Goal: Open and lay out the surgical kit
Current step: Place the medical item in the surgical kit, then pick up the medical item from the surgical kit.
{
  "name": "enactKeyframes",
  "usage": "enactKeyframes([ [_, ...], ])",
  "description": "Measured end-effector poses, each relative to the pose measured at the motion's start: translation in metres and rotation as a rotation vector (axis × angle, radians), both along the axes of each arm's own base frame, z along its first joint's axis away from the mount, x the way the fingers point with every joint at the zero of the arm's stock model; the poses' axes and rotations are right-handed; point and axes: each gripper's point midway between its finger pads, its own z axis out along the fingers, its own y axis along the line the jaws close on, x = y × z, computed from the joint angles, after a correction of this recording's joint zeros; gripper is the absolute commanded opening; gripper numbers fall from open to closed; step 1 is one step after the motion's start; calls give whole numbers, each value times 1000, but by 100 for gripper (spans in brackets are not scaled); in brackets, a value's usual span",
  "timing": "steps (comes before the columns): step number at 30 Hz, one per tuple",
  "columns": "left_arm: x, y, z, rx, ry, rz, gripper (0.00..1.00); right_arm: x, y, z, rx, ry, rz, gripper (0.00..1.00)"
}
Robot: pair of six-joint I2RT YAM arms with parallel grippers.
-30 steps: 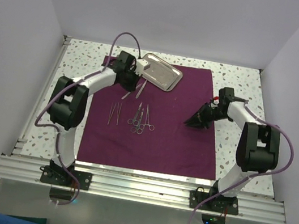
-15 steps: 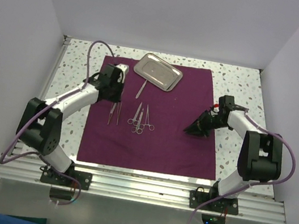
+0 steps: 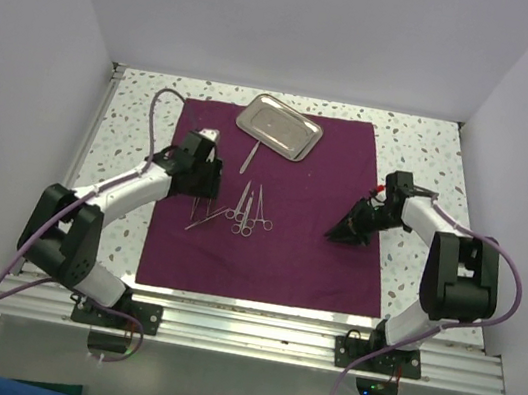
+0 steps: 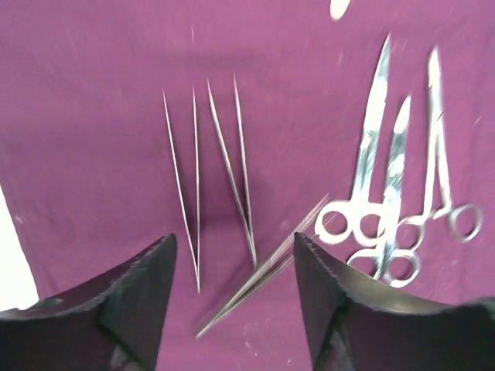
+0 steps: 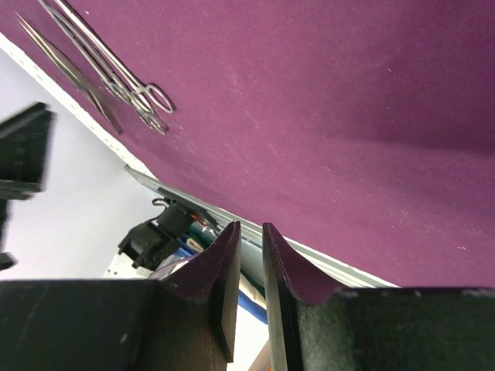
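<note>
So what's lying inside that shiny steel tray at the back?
Nothing that shows: the steel tray looks bare. The instruments lie on the purple cloth instead: scissors, tweezers. The cloth under the tray is hidden.

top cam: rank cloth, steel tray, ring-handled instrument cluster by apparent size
1. cloth, far the largest.
2. steel tray.
3. ring-handled instrument cluster, smallest, though not much smaller than the tray.
</note>
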Motion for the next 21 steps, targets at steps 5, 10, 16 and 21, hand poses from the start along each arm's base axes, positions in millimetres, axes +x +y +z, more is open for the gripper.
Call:
enactKeyframes([
  [5,53,-17,31,-4,-85,5,65,-9,-1,-1,-6,5,8,21],
  [10,123,-44,52,-5,-169,-30,62,-17,-3,0,-13,3,9,21],
  [16,191,-78,36,-2,-193,-107,61,-20,-7,-2,-41,5,8,21],
  [21,215,-94,7,-6,-170,-151,60,-21,-12,-2,-72,15,12,21],
])
